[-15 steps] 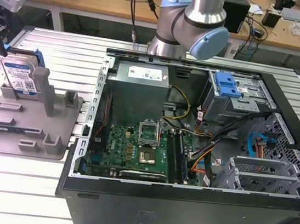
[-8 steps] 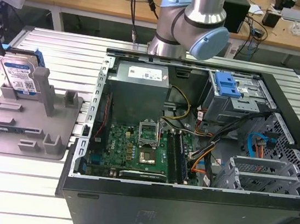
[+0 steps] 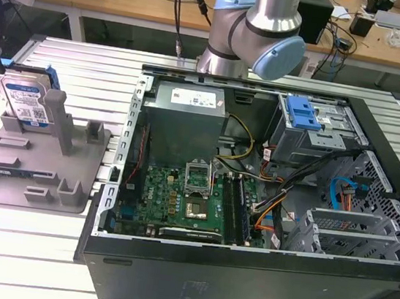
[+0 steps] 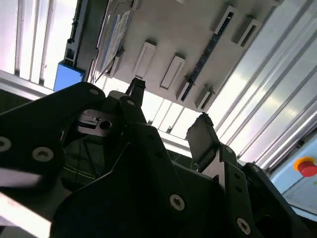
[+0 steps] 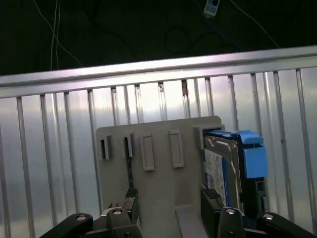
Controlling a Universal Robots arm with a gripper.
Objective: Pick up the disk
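Note:
The disk (image 3: 26, 101) stands on edge in the grey holder (image 3: 36, 165) at the exterior view's left; it is silver, with a white-and-blue label and blue side rails. Both wrist views show it in the holder too: the disk (image 5: 221, 171) beside the holder (image 5: 158, 163), and the disk (image 4: 113, 42) against the holder (image 4: 173, 29). My gripper (image 5: 170, 202) is open, its dark fingertips (image 5: 210, 198) apart with nothing between them. It hangs clear of the holder, one fingertip lined up close to the disk's edge. The open gripper (image 4: 168, 109) is also in the second wrist view.
An open computer case (image 3: 359, 288) takes up the middle and right of the slatted metal table (image 3: 23, 259), with a blue-latched drive cage (image 3: 304, 115) inside. The arm's joints (image 3: 255, 35) rise behind the case. A red button (image 4: 307, 166) sits off the table's edge.

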